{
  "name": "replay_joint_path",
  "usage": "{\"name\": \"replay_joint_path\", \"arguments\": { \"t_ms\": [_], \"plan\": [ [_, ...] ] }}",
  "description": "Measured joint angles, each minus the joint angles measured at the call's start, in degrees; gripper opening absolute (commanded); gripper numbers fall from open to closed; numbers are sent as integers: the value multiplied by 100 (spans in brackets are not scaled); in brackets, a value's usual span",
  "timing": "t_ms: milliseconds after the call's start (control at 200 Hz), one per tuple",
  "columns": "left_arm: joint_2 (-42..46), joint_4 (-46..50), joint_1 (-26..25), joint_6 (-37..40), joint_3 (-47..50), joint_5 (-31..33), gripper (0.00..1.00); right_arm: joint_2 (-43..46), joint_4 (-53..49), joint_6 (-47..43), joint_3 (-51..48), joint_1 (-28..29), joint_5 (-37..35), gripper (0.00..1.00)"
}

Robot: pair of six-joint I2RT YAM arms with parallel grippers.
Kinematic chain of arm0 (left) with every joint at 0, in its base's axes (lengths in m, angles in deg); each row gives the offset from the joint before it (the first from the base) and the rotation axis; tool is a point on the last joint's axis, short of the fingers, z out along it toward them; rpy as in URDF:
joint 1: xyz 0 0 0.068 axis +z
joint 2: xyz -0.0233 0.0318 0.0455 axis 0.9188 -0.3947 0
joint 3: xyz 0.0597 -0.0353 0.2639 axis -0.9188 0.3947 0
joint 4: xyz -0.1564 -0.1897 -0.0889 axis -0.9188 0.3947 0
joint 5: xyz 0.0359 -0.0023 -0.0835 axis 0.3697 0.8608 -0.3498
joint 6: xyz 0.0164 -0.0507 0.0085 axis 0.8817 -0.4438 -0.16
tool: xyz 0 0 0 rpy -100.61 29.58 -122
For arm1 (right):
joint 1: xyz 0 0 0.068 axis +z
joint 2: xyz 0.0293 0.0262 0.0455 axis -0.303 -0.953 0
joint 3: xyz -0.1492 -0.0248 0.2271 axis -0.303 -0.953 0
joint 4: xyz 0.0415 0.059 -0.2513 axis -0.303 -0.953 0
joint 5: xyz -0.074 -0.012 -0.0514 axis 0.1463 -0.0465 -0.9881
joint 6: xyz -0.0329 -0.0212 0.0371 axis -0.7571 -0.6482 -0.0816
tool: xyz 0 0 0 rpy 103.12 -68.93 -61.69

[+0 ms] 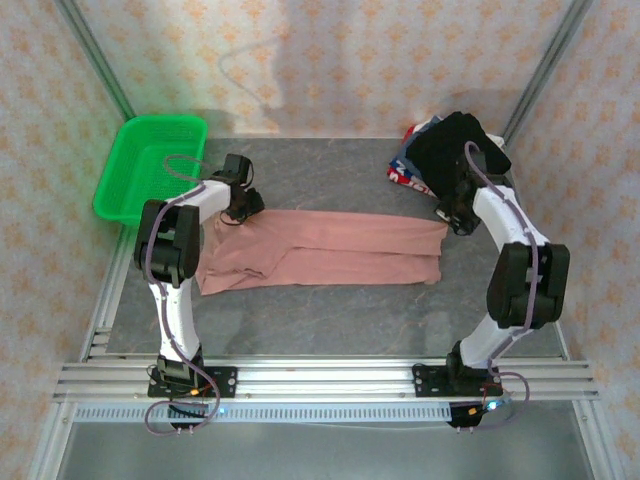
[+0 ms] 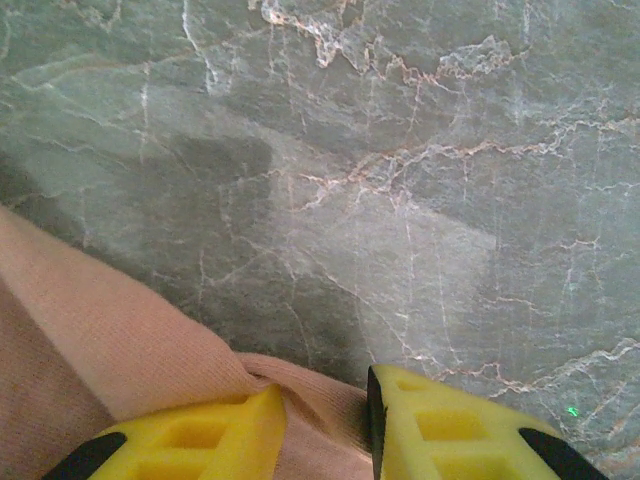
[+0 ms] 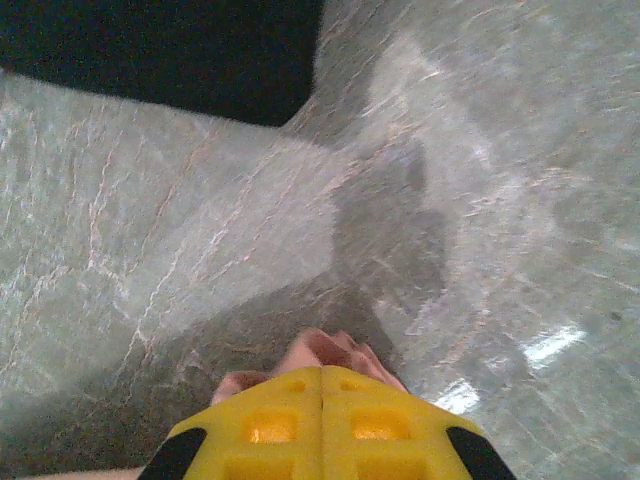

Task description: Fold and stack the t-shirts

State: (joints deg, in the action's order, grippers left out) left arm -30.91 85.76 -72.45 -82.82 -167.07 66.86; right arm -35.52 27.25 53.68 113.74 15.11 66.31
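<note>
The pink t-shirt (image 1: pixel 330 250) lies across the middle of the table (image 1: pixel 330 320), folded lengthwise into a long band; the crosswise folds are not yet made. The right gripper (image 3: pixel 320 372) is closed on its right end, with cloth bunched at the tips. The left gripper (image 2: pixel 325 405) stands partly apart with the left end between its fingers, and you cannot tell whether it pinches. Treat the other shirts (image 1: pixel 440 150) — stacked at the far right corner, black on top — as work already done.

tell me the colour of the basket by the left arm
Bright green basket, clearest from the top external view.
</note>
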Motion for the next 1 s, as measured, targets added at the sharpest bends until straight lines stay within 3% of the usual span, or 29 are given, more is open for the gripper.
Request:
{"name": "replay_joint_path", "arguments": {
  "t_ms": [20,275,440,600,766,891,1001],
  "plan": [
    [0,0,-2,2,0,-2,28,20,-17,37,0,0,-63,0],
    [0,7,-48,72,0,9,29,-11,-37,208,-7,-197,-914,42],
    [-33,131,-55,223,-98,35,29,-328,197,-37,133,-562,-682,42],
    [-146,369,-59,319,-337,57,29,-457,688,-422,278,-511,811,42],
    [-195,452,-59,323,-426,70,29,-463,863,-610,236,256,2006,44],
    [-195,452,-59,323,-426,70,29,-468,846,-807,116,1023,1965,41],
    [-195,452,-59,321,-426,70,29,-592,772,-990,55,1097,1801,40]
  ]
}}
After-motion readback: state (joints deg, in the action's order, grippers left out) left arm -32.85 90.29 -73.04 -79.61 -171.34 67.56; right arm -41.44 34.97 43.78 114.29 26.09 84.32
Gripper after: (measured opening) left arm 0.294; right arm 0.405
